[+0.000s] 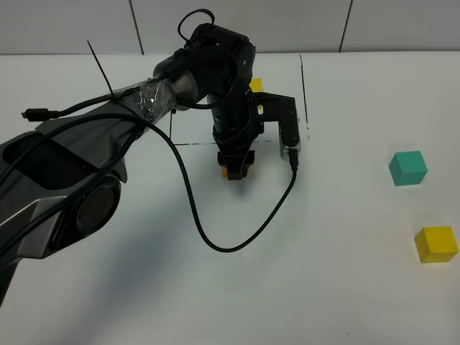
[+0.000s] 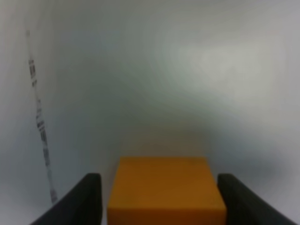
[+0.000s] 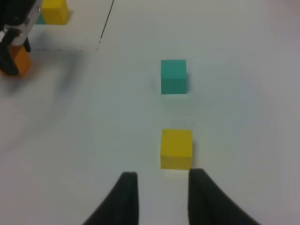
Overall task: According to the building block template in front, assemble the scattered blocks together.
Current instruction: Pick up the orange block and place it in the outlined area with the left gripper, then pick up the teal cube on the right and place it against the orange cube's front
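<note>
My left gripper reaches just in front of the black frame of the template and is opening around the orange cube. In the left wrist view the cube sits between the two dark fingers, low over the table. The arm hides most of the template; only its yellow cube shows. The loose teal cube and loose yellow cube lie far right. My right gripper is open and empty, just short of the yellow cube, with the teal cube beyond it.
A black cable loops from the left arm over the table in front of the frame. A drawn frame line runs beside the orange cube. The right wrist view also shows the template's yellow cube and the frame corner.
</note>
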Robot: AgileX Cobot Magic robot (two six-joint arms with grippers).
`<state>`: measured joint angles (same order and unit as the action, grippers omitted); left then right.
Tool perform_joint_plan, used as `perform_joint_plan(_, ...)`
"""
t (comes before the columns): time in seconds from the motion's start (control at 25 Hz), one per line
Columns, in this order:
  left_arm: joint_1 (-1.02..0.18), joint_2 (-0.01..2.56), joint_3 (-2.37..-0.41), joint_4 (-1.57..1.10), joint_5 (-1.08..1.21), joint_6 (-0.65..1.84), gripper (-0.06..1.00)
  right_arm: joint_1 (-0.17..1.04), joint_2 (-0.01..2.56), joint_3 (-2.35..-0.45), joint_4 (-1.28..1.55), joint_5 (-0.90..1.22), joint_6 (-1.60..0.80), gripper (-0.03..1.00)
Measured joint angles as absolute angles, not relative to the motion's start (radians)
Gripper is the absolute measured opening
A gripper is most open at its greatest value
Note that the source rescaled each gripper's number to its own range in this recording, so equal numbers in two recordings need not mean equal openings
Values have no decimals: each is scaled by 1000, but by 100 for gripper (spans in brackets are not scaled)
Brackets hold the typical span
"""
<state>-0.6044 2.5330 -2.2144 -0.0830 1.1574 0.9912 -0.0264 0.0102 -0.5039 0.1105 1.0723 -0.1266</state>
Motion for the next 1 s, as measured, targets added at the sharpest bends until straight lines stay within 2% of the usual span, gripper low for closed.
perform_joint_plan(0.12,-604,2527,-2214,-90,1158,990,75,-26,10,-504,110,1072,-127,0)
perform_joint_plan(0.2,-604,2510,-2214,-114,1160,990,90,-26,10,-504,110,1072,-127,0)
perform_joint_plan(0.28,-604,2485,-2214,-146,1164,973,97,-26,10,-504,110,1072,-128,0)
perform_joint_plan(0.56,-560,2392,-2214,-119,1187,687,99,-26,10,-504,110,1072,-128,0)
perform_joint_plan(0.84,-386,2274,-2185,-113,1180,538,99,-26,10,-504,110,1072,-128,0)
perform_joint_plan(1.0,-290,2148,-2030,-139,1088,526,100,-26,10,-504,110,1072,-127,0)
